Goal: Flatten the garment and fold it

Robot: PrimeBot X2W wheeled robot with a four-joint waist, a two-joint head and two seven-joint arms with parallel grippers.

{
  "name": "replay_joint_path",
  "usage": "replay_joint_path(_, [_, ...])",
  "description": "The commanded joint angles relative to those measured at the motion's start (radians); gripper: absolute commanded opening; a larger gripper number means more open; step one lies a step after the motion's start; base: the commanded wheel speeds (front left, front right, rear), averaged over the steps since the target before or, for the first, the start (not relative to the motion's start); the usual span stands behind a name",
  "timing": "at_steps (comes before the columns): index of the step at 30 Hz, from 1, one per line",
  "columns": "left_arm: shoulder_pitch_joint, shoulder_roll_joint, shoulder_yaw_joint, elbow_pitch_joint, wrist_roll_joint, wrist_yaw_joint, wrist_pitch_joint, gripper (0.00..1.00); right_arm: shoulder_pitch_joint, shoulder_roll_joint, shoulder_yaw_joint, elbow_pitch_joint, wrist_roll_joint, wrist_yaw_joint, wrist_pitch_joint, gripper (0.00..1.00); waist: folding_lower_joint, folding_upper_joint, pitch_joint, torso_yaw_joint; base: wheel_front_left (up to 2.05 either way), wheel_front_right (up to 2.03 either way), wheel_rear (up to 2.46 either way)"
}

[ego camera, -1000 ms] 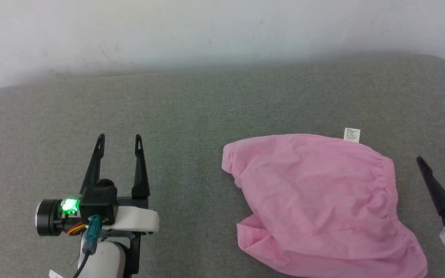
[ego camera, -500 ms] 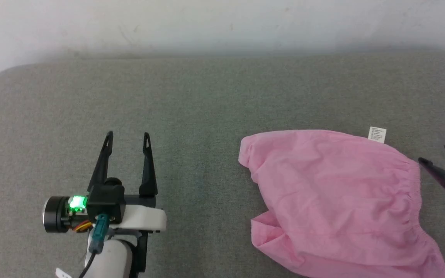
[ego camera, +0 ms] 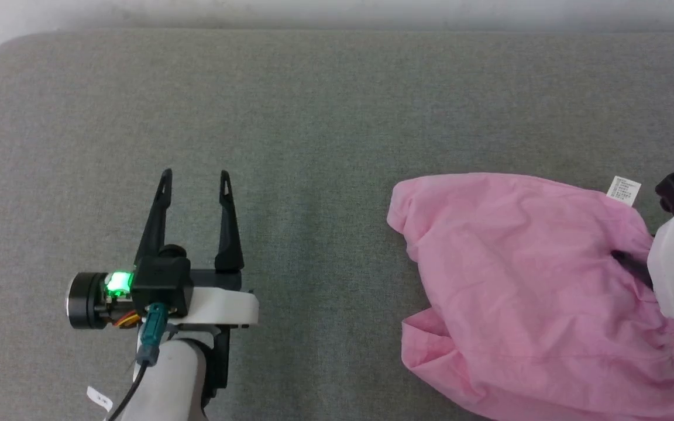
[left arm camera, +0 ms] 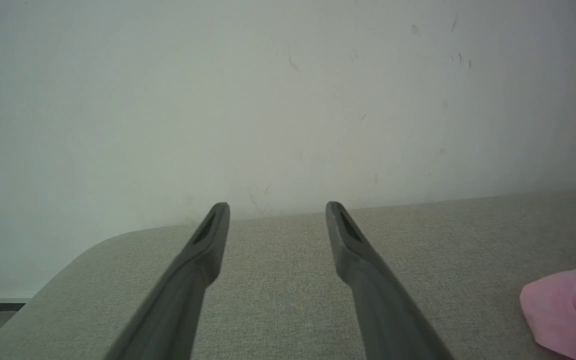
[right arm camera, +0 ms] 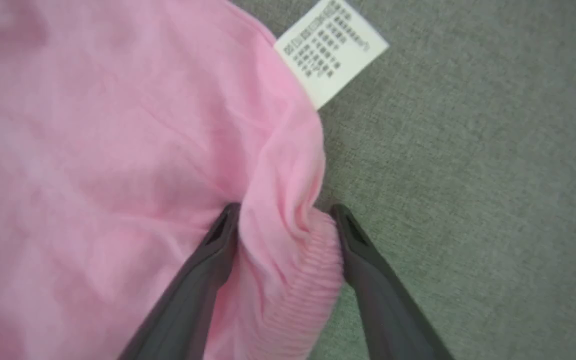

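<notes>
One garment [ego camera: 524, 292], 4 o'clock in the head view. Cloth? (A)

Thin, soft, light pink, finely creased. Edge toward 3 o'clock gathered and ribbed; two rounded lobes toward 9. Long axis roughly 10 to 4. White printed label [ego camera: 623, 191] at its 1 o'clock corner. (B)

Surroundings? (A)

Grey woven cushion [ego camera: 313, 117] with rounded corners, pale scuffed wall [left arm camera: 268, 100] behind at 12. The right arm's white housing [ego camera: 673, 263] covers part of the ribbed edge. (B)

Grippers? (A)

The right gripper [right arm camera: 285, 210] has its fingers spread wide, straddling a bunched fold of the ribbed edge, cloth touching both. The left gripper [ego camera: 195, 173] is at 8 o'clock, also wide, empty, well apart from the cloth, pointing to 12. (B)
</notes>
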Motion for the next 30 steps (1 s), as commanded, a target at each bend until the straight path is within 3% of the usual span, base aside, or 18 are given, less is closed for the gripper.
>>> replay_joint_path(1, [-0.01,-0.001,0.002,0.003,-0.003,0.007,-0.005,1.0,-0.008,-0.004,0.035,0.021,-0.002,-0.002,-0.036,0.0,0.0,0.0,0.002,-0.002,0.0,0.0,0.0])
replay_joint_path(8, [0.002,-0.007,0.001,0.009,-0.008,0.01,-0.005,1.0,-0.038,-0.084,0.0,0.055,0.062,-0.002,-0.22,0.0,0.0,0.0,-0.034,-0.024,0.0,0.0,0.0])
replay_joint_path(12, [0.009,-0.011,-0.001,0.008,-0.01,0.01,-0.005,1.0,0.014,-0.12,0.006,0.102,0.098,-0.002,-0.221,0.0,0.0,0.0,-0.035,-0.032,0.0,0.0,0.0])
replay_joint_path(17, [0.009,-0.014,-0.002,0.011,-0.01,0.008,-0.005,1.0,0.056,-0.097,0.032,0.149,0.123,-0.002,-0.212,0.0,0.0,0.0,-0.035,-0.036,0.0,0.0,0.0])
replay_joint_path(18, [0.009,-0.014,0.0,0.012,-0.01,0.008,-0.005,1.0,0.058,-0.089,0.037,0.156,0.121,-0.002,-0.224,0.46,0.0,0.0,-0.037,-0.039,0.0,0.0,0.0])
replay_joint_path(19, [0.008,-0.014,0.003,0.014,-0.011,0.008,-0.005,1.0,0.056,-0.081,0.037,0.163,0.113,-0.002,-0.248,1.0,0.0,0.0,-0.042,-0.042,0.0,0.0,0.0])
replay_joint_path(25, [0.004,0.006,0.011,0.021,-0.005,-0.005,-0.005,1.0,0.01,-0.081,0.01,0.185,-0.019,-0.002,-0.462,1.0,0.0,0.0,-0.087,-0.065,0.0,0.0,0.0])
replay_joint_path(30, [-0.023,0.032,0.009,0.033,-0.003,-0.033,-0.005,1.0,-0.012,-0.03,-0.134,0.186,-0.147,-0.002,-0.71,1.0,0.0,0.0,-0.123,-0.086,0.0,0.0,0.0])
